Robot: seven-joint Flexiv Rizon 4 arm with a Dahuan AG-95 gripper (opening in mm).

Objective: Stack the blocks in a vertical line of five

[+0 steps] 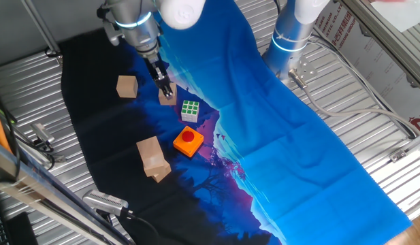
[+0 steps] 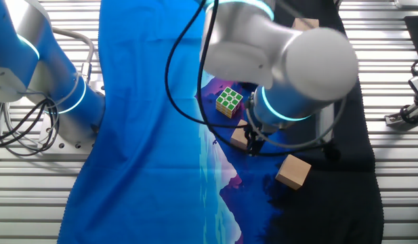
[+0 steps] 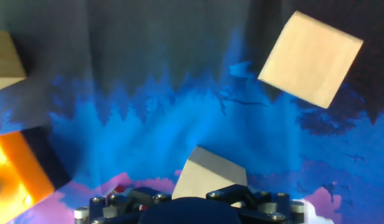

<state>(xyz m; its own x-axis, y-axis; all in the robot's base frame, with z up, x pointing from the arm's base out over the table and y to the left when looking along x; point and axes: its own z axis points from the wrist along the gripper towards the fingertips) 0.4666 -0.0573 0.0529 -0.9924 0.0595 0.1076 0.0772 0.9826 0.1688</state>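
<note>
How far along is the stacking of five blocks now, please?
Done: three blocks seem stacked near the orange button block. In hand: the tool is at one block beside the puzzle cube; its grip is unclear. Left: that block and the loose block.

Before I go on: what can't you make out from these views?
- End effector fingertips: hidden by the arm in the other fixed view, below the frame in the hand view.
- Block stack: its count is uncertain.
- Orange block: cut by the hand view's edge.
</note>
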